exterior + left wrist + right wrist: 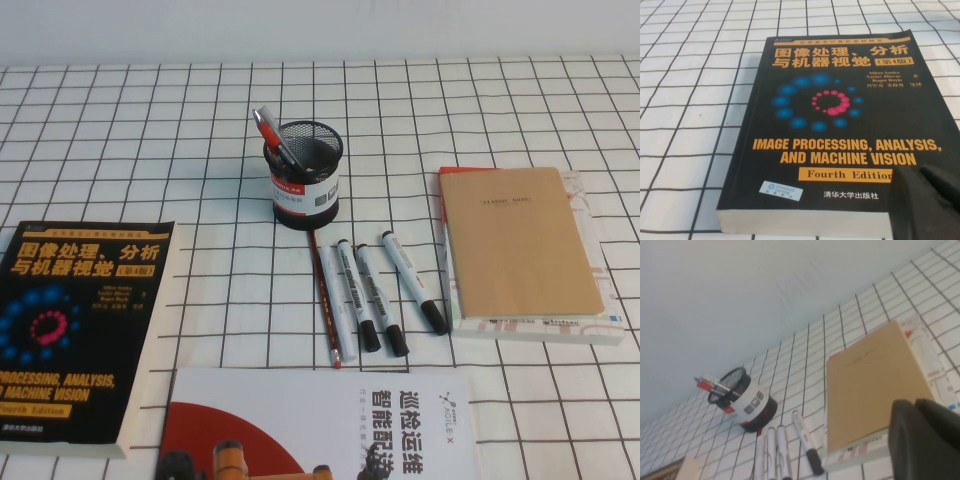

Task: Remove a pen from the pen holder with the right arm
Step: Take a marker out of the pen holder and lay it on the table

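Note:
A black mesh pen holder (305, 175) with a white label stands at the table's middle, and a red and silver pen (272, 132) leans out over its left rim. The right wrist view also has the holder (747, 405) and its pen (710, 386), far off. My right gripper (917, 407) hangs shut and empty above the near edge of a brown book (870, 385), well away from the holder. My left gripper (915, 170) is shut and empty over the lower corner of a black textbook (830, 125). Neither gripper shows in the high view.
Three white markers (372, 290) with black caps and a red pencil (324, 295) lie in front of the holder. The brown book (520, 240) lies on the right, the black textbook (75, 330) on the left. A white and red booklet (320, 425) is at the front edge.

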Tool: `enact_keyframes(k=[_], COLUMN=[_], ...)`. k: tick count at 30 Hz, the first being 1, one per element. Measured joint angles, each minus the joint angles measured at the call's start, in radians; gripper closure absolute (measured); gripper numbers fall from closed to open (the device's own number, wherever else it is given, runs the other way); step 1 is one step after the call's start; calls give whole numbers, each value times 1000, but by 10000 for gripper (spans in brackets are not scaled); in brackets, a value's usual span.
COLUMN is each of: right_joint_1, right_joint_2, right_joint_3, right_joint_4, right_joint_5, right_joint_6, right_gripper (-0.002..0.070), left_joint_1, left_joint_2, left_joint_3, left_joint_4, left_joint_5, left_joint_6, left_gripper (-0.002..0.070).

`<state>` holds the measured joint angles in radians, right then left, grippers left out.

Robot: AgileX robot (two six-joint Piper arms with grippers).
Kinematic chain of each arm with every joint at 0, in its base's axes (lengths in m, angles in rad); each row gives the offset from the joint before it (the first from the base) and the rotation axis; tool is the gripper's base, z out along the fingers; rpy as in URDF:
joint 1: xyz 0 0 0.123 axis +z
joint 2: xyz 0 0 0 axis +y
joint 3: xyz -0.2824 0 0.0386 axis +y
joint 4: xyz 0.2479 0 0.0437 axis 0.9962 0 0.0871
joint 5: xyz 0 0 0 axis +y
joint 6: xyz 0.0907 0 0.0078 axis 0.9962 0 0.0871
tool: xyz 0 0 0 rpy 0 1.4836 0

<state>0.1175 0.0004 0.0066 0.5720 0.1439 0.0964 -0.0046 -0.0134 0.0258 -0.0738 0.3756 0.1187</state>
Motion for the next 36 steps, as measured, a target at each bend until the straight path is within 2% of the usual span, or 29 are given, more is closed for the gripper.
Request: enact_keyframes(k=[4,11,22,25,36], right_joint_1=[0,0,7,64,452], right_joint_2=[107,433,854,981,1416], right_joint_3=[-107,-331,-582,-666,-1048], right_joint_4=[-3,-109,-124,-128,-192], right_joint_5=[138,369,458,453,260], right_joint_6=[0,-40,-184,-193,-231], right_gripper=[692,692,692,692,692], left_joint_1=[0,0,0,0,0], left_joint_2=[0,0,0,0,0], left_joint_3=[0,0,0,0,0], left_joint_4=[0,0,0,0,0], left_joint_5=[0,0,0,0,0], left_joint_6=[0,0,0,0,0], left_gripper=[680,680,679,680,680])
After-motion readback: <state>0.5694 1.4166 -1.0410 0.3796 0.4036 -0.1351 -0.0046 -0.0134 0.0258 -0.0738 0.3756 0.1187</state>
